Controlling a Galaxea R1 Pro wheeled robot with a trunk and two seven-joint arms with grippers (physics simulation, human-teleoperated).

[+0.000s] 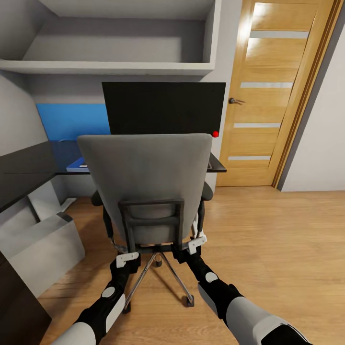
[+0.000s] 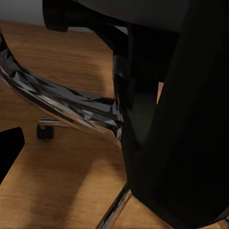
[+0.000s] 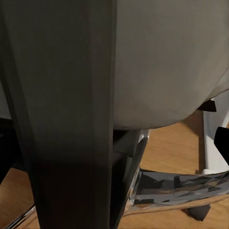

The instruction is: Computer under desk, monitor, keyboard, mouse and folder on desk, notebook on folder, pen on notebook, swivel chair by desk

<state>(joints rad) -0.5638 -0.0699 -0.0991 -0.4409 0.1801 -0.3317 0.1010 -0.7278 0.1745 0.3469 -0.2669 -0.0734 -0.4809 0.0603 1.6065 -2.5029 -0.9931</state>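
You are in a home room set up as a study corner: a black desk (image 1: 28, 167) runs along the left and far walls, a grey swivel chair (image 1: 146, 182) faces a monitor (image 1: 163, 108), shelves (image 1: 110, 67) hang above, and a wooden door (image 1: 268, 96) stands at far right over wood flooring (image 1: 268, 239).

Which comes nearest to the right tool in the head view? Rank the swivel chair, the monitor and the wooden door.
1. swivel chair, directly at the right tool, low behind the backrest.
2. monitor, beyond the chair, on the desk.
3. wooden door, farthest, ahead to the right.
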